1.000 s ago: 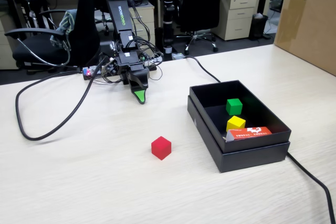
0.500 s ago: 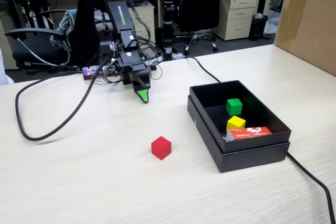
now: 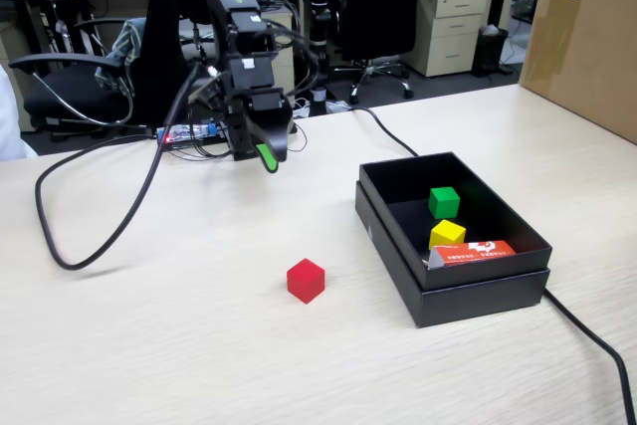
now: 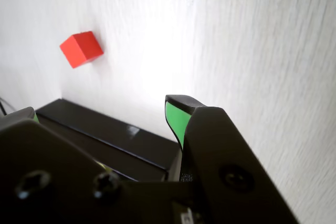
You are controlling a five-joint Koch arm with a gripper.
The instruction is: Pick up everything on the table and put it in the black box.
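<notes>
A red cube (image 3: 306, 280) lies on the light wooden table, left of the black box (image 3: 478, 298). The box holds a green cube (image 3: 444, 201), a yellow cube (image 3: 447, 234) and a red-and-white carton (image 3: 476, 252). My gripper (image 3: 274, 154) hangs above the table at the back, well behind the red cube and left of the box. In the wrist view its green-padded jaws stand wide apart around nothing (image 4: 102, 111), with the box's wall (image 4: 105, 135) between them below and the red cube (image 4: 81, 49) further off at upper left.
A black cable (image 3: 109, 236) loops over the table's left side; another (image 3: 597, 345) runs from the box towards the front right. A cardboard box (image 3: 587, 37) stands at the right rear. Office chairs and desks stand behind the table.
</notes>
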